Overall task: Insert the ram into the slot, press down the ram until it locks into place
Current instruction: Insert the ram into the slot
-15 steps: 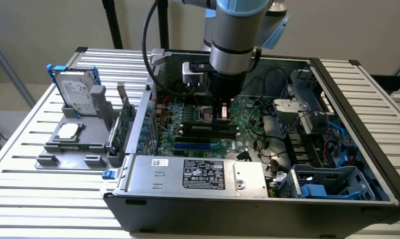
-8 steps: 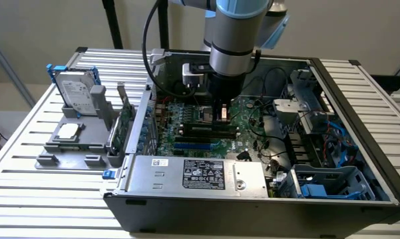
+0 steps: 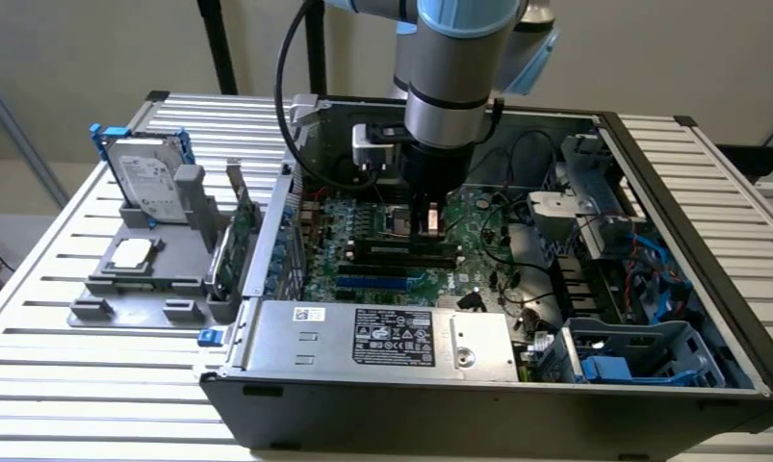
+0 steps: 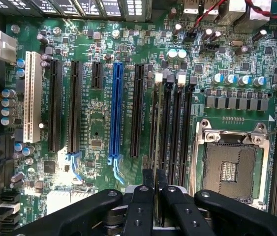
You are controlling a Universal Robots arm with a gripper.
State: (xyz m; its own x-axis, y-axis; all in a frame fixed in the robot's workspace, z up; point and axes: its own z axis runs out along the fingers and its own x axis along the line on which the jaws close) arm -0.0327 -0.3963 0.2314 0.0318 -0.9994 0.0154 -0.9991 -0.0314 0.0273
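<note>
closely, two fingers (image 4: 148, 179) pinch one ram (image 4: 156, 123) among four black slots (image 4: 176, 128).

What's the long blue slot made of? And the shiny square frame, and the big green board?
The blue slot looks like smooth moulded plastic, evenly coloured with little glare. The square frame seems bare metal: silvery and reflective. The green board looks like coated circuit board, probably fibreglass, slightly glossy with fine lines.

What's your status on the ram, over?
Claw shut on the ram, low over the motherboard. Ram edge-on along the slot, bare sockets alongside. Latched or not, cannot tell.
</note>
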